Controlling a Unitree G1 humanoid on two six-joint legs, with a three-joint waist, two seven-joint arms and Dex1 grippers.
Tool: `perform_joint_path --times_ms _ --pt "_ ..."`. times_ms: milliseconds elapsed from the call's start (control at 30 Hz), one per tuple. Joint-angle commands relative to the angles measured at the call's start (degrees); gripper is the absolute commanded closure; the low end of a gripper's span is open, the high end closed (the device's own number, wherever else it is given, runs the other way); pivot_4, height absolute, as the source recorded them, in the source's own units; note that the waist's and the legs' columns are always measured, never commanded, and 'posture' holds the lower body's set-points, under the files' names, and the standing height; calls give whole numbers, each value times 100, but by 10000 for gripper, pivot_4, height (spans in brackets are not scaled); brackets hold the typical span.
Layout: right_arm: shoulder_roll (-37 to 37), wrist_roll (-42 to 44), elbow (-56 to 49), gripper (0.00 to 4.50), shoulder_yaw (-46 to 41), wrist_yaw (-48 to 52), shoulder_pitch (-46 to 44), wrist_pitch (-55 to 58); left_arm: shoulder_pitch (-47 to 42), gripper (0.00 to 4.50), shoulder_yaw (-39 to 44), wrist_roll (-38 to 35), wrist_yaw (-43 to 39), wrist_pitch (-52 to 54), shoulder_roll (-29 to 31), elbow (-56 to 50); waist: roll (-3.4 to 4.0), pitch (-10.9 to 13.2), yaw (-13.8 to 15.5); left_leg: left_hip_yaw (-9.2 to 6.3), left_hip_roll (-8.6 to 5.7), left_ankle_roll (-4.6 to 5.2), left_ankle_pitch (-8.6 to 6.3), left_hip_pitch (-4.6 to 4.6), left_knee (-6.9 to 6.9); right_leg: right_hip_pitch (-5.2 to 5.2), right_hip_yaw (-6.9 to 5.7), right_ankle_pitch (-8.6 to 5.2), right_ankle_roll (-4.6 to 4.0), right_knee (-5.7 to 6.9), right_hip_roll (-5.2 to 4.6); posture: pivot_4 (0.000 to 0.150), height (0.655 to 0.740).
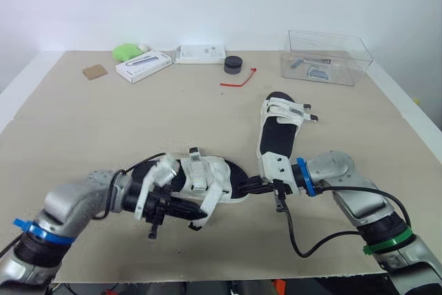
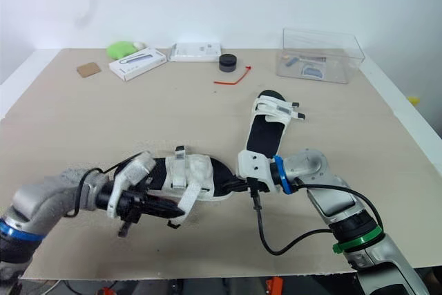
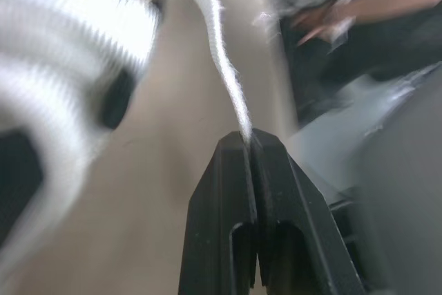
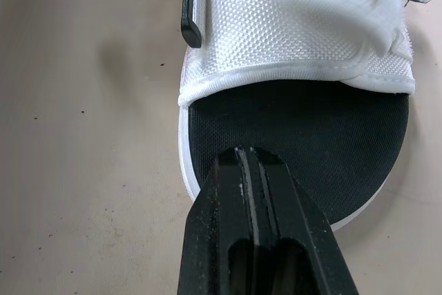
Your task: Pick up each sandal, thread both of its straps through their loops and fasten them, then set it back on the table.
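Observation:
A white-strapped sandal with a black footbed (image 1: 215, 174) lies crosswise near the table's front, between my two grippers. My left gripper (image 1: 202, 213) is shut on the end of one of its white straps (image 3: 228, 81), which runs taut away from the fingertips. My right gripper (image 1: 253, 186) is shut, its tips resting on the rounded end of the same sandal's footbed (image 4: 311, 143), nothing between the fingers. The second sandal (image 1: 279, 129) lies lengthwise just behind the right gripper, and a loose strap end sticks out to its right.
At the back stand a clear plastic box (image 1: 324, 56), a black round puck (image 1: 233, 65), a red tie (image 1: 238, 81), two white boxes (image 1: 143, 65) (image 1: 200, 53), a green lump (image 1: 126, 51) and a brown square (image 1: 94, 72). The table's front edge runs close under both arms.

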Motion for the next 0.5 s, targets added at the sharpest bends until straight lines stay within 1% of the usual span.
perform_joint_path --times_ms 33,100,167,300,367,500 --pt "-79 -129 5 45000 0 -41 48 69 -693 44196 762 -1011 406 643 -293 543 0 0 3 -1 -1 0 0 1 1 2 -1 1 1 0 0 1500 7400" --pt "-86 -132 19 45000 -8 -46 29 69 -1160 44196 1001 -922 1047 523 -736 994 1 0 12 -3 -3 0 0 2 0 4 -2 2 3 0 0 1500 7400" --pt "-84 -139 41 45000 -13 -54 8 64 -1402 44196 991 -645 1410 326 -1020 1184 1 0 20 -3 -4 0 0 1 -2 4 3 1 3 -2 0 1500 7400" --pt "-73 -148 56 45000 -8 -70 -11 63 -1196 44196 365 -42 1610 31 -1443 913 -6 0 3 -6 -9 -5 -3 3 -6 2 25 3 5 -4 -6 1500 7400" --pt "-67 -148 32 45000 -18 -95 -4 84 -1034 44196 170 117 1727 -9 -1594 813 -6 0 3 -5 -8 -7 -4 3 -5 2 29 3 6 -4 -8 1500 7400" --pt "-122 -120 -82 45000 -68 -141 93 139 -747 44196 -27 308 1702 -31 -1578 573 -7 0 10 -4 -7 -8 -3 4 -3 2 32 7 10 -4 -7 1500 7400"
